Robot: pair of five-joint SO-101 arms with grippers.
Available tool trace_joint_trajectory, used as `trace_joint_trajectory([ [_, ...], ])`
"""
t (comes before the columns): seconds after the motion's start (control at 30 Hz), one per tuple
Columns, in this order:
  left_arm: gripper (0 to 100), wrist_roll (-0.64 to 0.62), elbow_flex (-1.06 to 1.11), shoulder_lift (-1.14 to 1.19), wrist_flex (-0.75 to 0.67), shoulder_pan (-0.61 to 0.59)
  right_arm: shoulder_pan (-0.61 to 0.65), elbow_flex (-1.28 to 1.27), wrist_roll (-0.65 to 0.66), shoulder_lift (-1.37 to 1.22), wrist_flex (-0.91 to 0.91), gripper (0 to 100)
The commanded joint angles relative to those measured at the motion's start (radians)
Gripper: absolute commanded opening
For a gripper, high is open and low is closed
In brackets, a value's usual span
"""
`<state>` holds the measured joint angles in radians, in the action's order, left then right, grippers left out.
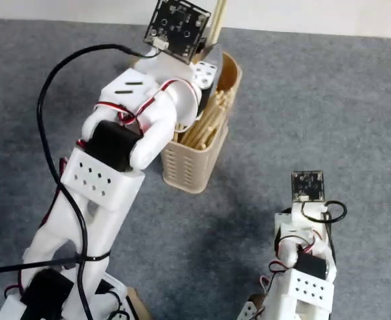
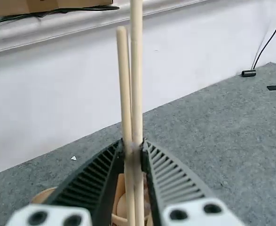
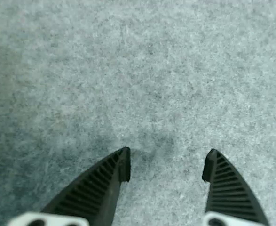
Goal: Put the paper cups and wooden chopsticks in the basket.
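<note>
A tall beige slotted basket (image 1: 194, 157) stands on the grey carpet near the back, with several wooden chopsticks (image 1: 206, 122) leaning inside it. My left gripper (image 2: 132, 146) hangs above the basket's mouth, shut on two wooden chopsticks (image 2: 130, 84) held upright; their tips rise past the gripper in the high view (image 1: 218, 20). The basket's inside (image 2: 121, 207) shows between the left fingers. My right gripper (image 3: 166, 165) is open just above bare carpet, nothing between its fingers. The right arm (image 1: 306, 267) rests at the front right, well away from the basket.
Grey carpet (image 1: 315, 107) covers the table, with free room to the right of the basket and in front of it. A white wall (image 2: 58, 80) rises beyond the carpet's far edge. Black cables (image 1: 48, 100) loop along the left arm.
</note>
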<state>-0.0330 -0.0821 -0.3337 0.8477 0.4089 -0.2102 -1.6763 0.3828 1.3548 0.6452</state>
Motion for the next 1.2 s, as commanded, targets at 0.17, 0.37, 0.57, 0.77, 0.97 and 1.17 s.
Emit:
trace_joint_trajectory([
  [0.17, 16, -0.006, -0.013, -0.035, 0.041, 0.002, 0.008, -0.033, 0.011, 0.013, -0.019, 26.0],
  [0.37, 16, -0.009, -0.013, -0.035, 0.043, -0.077, 0.008, -0.033, 0.011, 0.013, -0.019, 26.0],
  [0.57, 16, -0.009, -0.007, -0.081, 0.117, -0.177, 0.008, -0.033, 0.011, 0.013, -0.019, 26.0],
  [0.77, 16, -0.005, 0.001, -0.220, 0.414, -0.294, 0.008, -0.033, 0.011, 0.013, -0.019, 24.1],
  [0.97, 16, -0.003, 0.292, -0.312, 0.569, -0.415, 0.031, -0.033, 0.011, 0.013, -0.019, 6.2],
  [1.17, 11, -0.002, 0.848, -0.328, 0.141, -0.452, 0.045, -0.035, 0.011, 0.013, -0.019, 3.5],
])
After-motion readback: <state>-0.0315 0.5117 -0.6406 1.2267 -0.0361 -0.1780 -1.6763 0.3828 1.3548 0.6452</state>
